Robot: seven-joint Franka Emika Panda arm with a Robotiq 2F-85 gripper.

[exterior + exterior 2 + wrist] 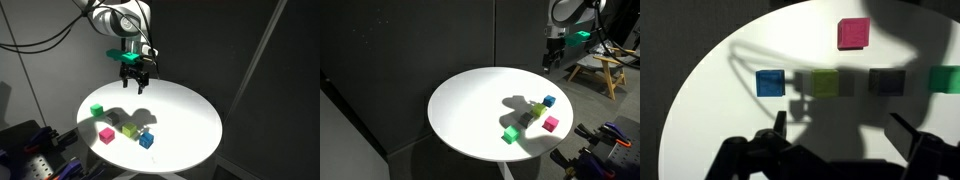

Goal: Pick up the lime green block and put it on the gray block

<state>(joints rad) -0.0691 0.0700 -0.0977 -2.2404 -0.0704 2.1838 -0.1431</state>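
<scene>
The lime green block [825,82] sits on the round white table [720,60] in a row, with the blue block [770,82] on one side and the gray block [887,80] on the other. The gray block lies in the arm's shadow. The row also shows in both exterior views, with the lime green block [129,130] [536,112] next to the gray block [113,120] [522,123]. My gripper [843,130] [134,85] is open and empty. It hangs well above the table, roughly over the blocks [551,62].
A deeper green block [945,77] [96,110] [509,134] ends the row beyond the gray one. A pink block [853,33] [106,134] [551,124] lies beside the row. A wooden armchair [600,68] is behind the table.
</scene>
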